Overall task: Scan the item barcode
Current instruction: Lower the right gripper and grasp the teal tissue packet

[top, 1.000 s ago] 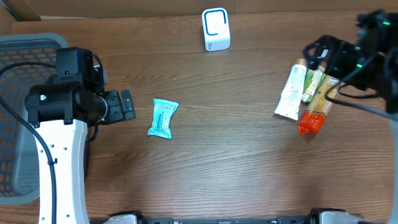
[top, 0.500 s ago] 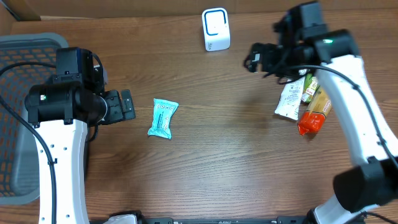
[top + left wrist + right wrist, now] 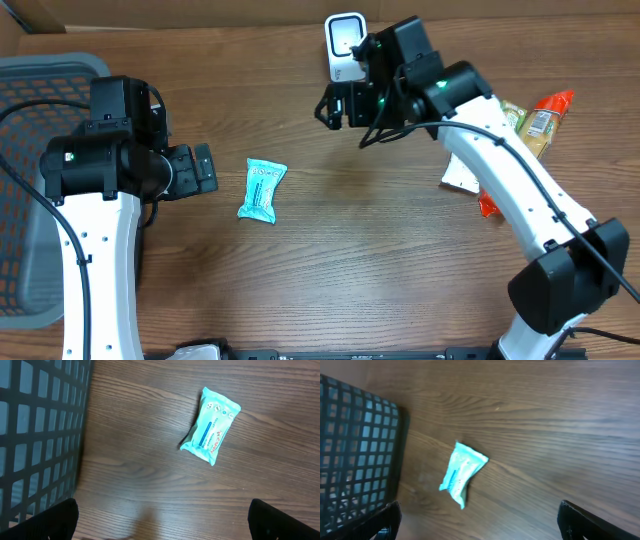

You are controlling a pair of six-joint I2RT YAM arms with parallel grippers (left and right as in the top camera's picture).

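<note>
- Packet [image 3: 262,190] in teal wrap lies flat on the table [image 3: 380,270], just ahead of the left gripper [image 3: 207,170] and well apart from the white scanner [image 3: 347,47] at the far edge.
- Both pincers stand spread wide, holding nothing; the right gripper [image 3: 333,105] hangs near the scanner.
- Either arm could go for it (both at once would clash).
- Fingers may skid off the flat, slick wrap, or nudge it toward the basket [image 3: 40,80].
- I can't see the barcode; it may end up facing away from the scanner.
</note>
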